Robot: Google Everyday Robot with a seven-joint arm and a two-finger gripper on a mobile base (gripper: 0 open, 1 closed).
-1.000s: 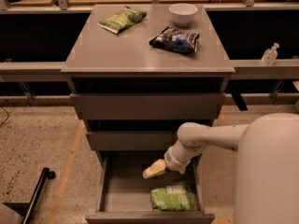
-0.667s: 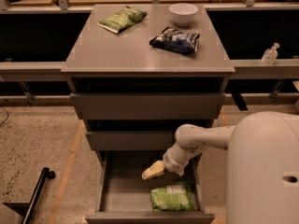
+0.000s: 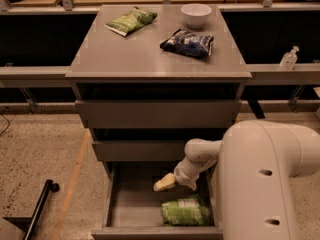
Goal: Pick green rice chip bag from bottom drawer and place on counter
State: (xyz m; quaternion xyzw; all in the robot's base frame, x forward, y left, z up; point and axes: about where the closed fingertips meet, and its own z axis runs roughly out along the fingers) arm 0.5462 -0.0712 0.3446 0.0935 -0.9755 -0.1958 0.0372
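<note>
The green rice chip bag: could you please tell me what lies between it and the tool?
Only bare floor of the open bottom drawer, in the camera view: the tool hangs inside it, just behind and left of the green rice chip bag.

Smooth white rounded arm (image 3: 262,176) with 2 dark oval recesses; cream pincer (image 3: 164,183) over the bottom drawer (image 3: 131,206).

The white arm (image 3: 265,179) covers the right side of the bottom drawer (image 3: 131,204), and the drawer's front runs off the lower edge. The pincer (image 3: 165,183) hangs inside the drawer, just behind the green rice chip bag (image 3: 184,211), its far side hidden. The bag's print cannot be read. A black stand (image 3: 37,209) at lower left is cut off.
</note>
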